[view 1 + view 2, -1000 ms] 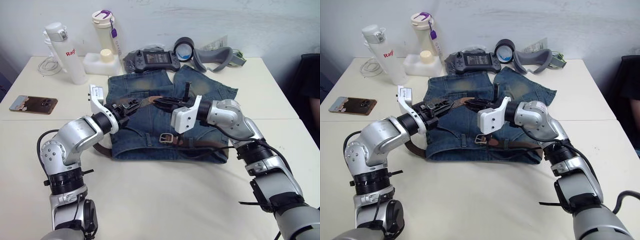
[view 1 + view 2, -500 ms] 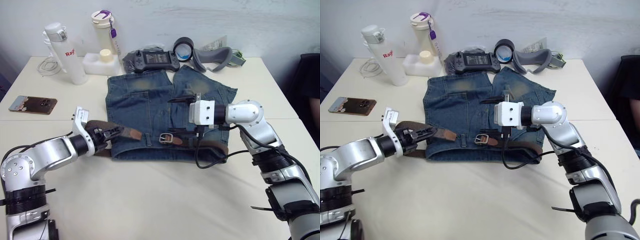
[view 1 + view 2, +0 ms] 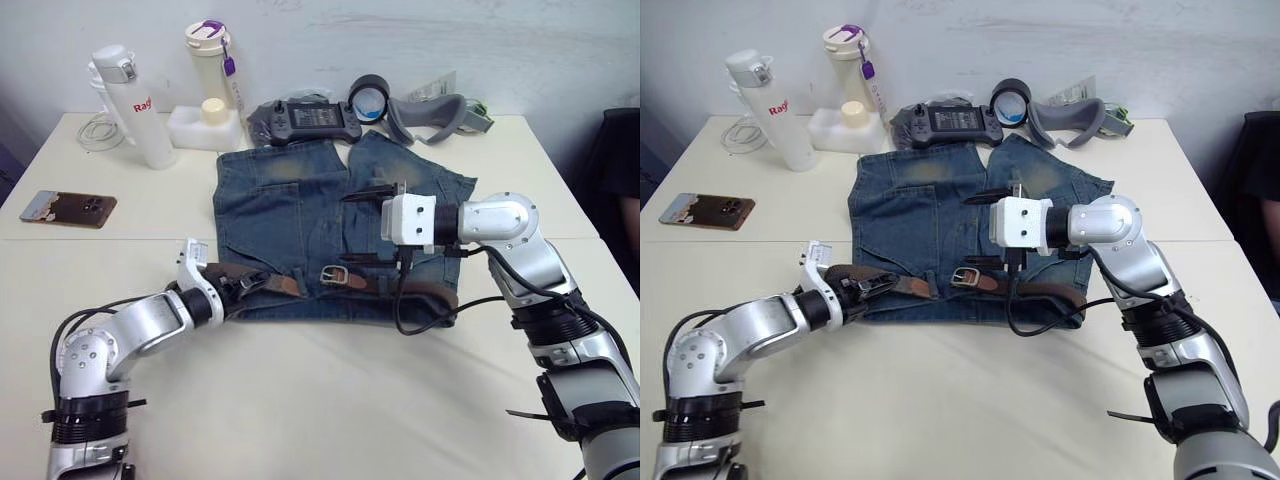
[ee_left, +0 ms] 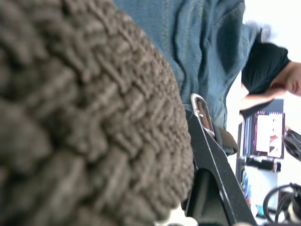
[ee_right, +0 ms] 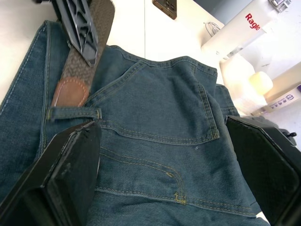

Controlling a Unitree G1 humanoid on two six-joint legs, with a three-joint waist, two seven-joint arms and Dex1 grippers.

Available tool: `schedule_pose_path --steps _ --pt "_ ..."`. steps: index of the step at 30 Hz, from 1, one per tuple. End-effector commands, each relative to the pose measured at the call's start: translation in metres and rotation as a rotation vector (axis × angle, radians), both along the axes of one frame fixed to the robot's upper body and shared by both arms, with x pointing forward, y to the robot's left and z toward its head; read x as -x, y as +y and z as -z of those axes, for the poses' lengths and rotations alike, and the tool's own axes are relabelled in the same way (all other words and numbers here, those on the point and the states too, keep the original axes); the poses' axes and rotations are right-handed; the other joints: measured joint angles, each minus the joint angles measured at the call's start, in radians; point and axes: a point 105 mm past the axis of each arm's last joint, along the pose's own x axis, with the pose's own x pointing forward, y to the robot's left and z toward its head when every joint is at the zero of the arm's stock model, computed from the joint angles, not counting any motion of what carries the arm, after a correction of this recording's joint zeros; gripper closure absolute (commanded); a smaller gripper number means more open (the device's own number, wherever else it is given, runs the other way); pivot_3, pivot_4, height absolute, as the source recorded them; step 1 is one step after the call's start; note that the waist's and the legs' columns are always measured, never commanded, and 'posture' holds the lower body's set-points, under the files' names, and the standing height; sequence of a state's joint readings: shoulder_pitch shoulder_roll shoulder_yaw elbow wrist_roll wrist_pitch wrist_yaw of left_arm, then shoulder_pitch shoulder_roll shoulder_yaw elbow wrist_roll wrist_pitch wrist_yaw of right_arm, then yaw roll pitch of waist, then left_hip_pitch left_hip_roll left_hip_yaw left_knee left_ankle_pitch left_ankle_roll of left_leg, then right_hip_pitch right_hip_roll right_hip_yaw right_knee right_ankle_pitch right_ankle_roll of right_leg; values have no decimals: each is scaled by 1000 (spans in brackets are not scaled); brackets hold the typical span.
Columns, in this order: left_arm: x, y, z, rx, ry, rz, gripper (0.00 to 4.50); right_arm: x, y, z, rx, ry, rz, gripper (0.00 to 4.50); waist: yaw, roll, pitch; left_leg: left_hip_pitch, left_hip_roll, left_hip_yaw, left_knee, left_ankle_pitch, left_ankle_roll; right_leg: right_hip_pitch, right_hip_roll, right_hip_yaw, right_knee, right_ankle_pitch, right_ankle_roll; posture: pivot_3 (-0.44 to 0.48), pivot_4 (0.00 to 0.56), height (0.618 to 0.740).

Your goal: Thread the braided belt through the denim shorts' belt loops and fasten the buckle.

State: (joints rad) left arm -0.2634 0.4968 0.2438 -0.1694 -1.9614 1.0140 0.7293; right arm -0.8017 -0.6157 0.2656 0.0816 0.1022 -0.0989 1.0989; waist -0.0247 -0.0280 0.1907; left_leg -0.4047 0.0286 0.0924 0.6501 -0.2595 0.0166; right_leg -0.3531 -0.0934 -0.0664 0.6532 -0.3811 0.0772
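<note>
Left pincer (image 3: 862,287) clamps braided belt (image 3: 902,285) tip, lower left, aiming it at a belt loop (image 5: 75,113). Right pincer (image 3: 992,228) wide open, empty, over denim shorts (image 3: 915,215) mid-frame.

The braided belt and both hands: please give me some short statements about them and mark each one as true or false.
1. The left hand grips the braided belt near its tan tip. True.
2. The right hand is closed on the buckle. False: it is open above the denim shorts, holding nothing.
3. The buckle is fastened. False: the tan tip lies short of it.
4. The tan tip lies beside a belt loop. True.
</note>
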Motion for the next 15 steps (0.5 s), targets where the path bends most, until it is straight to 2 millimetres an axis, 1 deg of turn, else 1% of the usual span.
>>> schedule_pose_path --steps 1,5,7,9,11,15 --pt "2 -3 -6 -8 -26 2 4500 5 2 -18 -35 -66 -15 38 1 0 0 0 0 0 0 0 0 0 0 0 0 0 0 0 150 731" --pt "2 -5 -12 9 -69 9 4500 6 2 -19 -35 -65 -15 38 1 0 0 0 0 0 0 0 0 0 0 0 0 0 0 0 150 731" --pt "6 -7 -4 -21 -77 25 4500 6 3 -18 -35 -59 -18 38 0 0 0 0 0 0 0 0 0 0 0 0 0 0 0 0 150 731" --pt "6 -5 -1 -27 -103 2 4500 6 3 -19 -34 -56 -18 38 0 0 0 0 0 0 0 0 0 0 0 0 -1 0 0 0 150 731" --pt "5 -3 -3 -24 -145 -28 4500 6 2 -19 -33 -56 -17 38 0 0 0 0 0 0 -1 0 0 0 0 0 -1 0 0 0 150 731" --pt "3 -9 9 -37 -162 -53 4500 8 2 -20 -31 -58 -19 38 4 0 0 0 0 0 0 0 0 0 0 0 -1 0 0 0 150 731"
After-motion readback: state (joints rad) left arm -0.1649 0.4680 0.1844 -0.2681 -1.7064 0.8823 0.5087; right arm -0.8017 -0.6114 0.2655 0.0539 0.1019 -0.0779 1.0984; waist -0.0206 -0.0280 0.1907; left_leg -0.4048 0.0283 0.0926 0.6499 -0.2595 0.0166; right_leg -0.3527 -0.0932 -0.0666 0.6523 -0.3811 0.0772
